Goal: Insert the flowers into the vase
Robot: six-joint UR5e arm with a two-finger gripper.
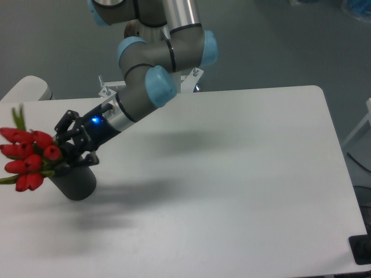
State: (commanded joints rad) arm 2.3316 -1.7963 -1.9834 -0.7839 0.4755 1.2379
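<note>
We see the gripper (62,157) letting go of the flowers' stems, the buds lying sideways at the table's (243,174) left edge, right over the vase (75,182). As we release now, the bunch could tip out or topple the vase, since the stems look slanted rather than upright.

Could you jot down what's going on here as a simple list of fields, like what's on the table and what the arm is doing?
table: white tabletop
vase: black cylinder standing near the left edge
flowers: red tulip bunch, buds pointing left, lying roughly level
gripper: black, opening to let go of the stems, right at the vase's top
flowers in vase: cannot tell; the gripper hides the opening
arm: grey with blue joints, reaching down from the back
</note>
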